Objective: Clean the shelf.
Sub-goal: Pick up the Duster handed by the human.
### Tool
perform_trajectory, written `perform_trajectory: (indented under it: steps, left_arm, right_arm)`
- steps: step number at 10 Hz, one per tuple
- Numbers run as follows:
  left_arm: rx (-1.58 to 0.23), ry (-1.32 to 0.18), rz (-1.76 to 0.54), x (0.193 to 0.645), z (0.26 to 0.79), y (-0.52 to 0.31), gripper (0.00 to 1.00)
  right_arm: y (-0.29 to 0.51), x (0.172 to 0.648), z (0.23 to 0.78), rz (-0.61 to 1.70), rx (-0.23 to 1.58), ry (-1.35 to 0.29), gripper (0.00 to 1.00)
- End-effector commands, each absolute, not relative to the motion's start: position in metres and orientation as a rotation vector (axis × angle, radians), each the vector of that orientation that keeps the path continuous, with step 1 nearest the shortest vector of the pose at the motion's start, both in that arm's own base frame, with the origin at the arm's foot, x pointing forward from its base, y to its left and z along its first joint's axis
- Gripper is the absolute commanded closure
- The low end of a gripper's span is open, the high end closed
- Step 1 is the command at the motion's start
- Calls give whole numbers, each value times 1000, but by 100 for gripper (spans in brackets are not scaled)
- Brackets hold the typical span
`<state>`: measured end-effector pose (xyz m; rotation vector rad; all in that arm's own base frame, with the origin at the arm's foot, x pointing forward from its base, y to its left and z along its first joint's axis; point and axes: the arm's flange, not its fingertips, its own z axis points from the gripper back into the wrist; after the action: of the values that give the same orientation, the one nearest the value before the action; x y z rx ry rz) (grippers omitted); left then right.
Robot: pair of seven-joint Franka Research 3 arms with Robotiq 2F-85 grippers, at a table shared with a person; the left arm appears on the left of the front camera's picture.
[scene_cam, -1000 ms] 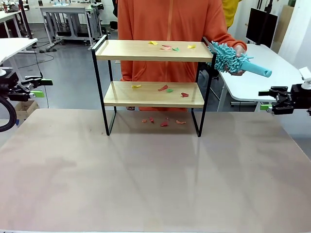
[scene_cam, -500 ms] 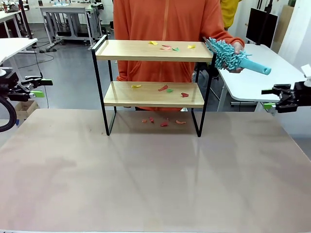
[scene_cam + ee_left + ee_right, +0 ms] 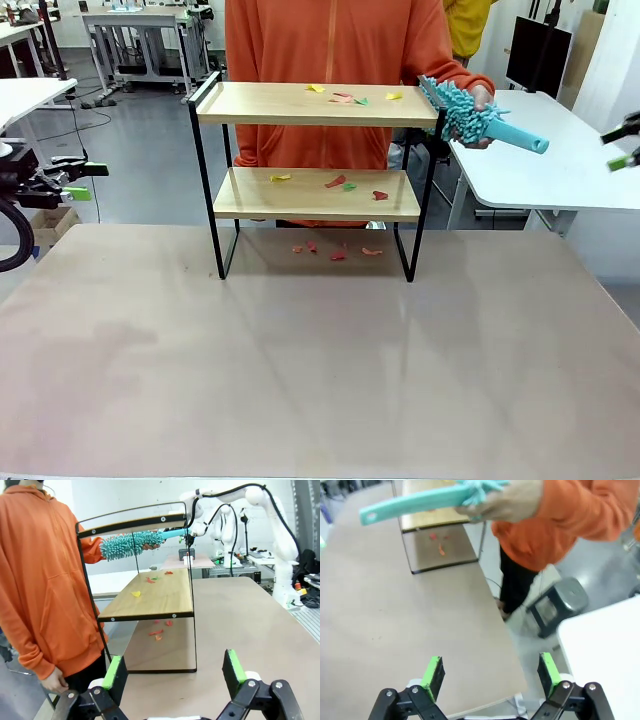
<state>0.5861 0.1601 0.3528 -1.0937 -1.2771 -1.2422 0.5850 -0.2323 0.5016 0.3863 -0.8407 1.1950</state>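
The pale desk [image 3: 300, 380] offered open surface across its near half; white tables [image 3: 540, 160] stood in the room behind. The shelf [image 3: 270, 104] stood at the far middle, coloured scraps [image 3: 345, 98] on its 2 boards and beneath. A person's hand [image 3: 484, 98] held a turquoise duster [image 3: 465, 110] at its top right corner. The left end effector [image 3: 175, 667] and right end effector [image 3: 490, 672] hung spread and empty by the desk's side edges.

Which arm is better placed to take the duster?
Right. The right end effector, open, is near the duster, whose handle points that way; the left end effector is beyond the shelf.
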Motion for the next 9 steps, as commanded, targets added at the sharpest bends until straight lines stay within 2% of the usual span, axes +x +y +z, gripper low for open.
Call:
perform_trajectory:
  steps: [1, 3, 5, 6, 9]
  left_arm:
    - [-1093, -1277, -1245, 586, 354, 160, 0]
    - [-1093, -1277, -1245, 586, 354, 160, 0]
    - [-1093, -1277, -1245, 586, 354, 160, 0]
    - [-1093, -1277, -1245, 586, 354, 160, 0]
    - [-1093, -1277, -1245, 586, 354, 160, 0]
  right_arm:
    - [-207, 589, 541, 1105, 290, -641, 0]
    - [-177, 587, 582, 965, 151, -482, 0]
    - [-157, 587, 599, 875, 76, -489, 0]
    - [-184, 590, 596, 978, 98, -548, 0]
    - [-184, 590, 596, 978, 98, -548, 0]
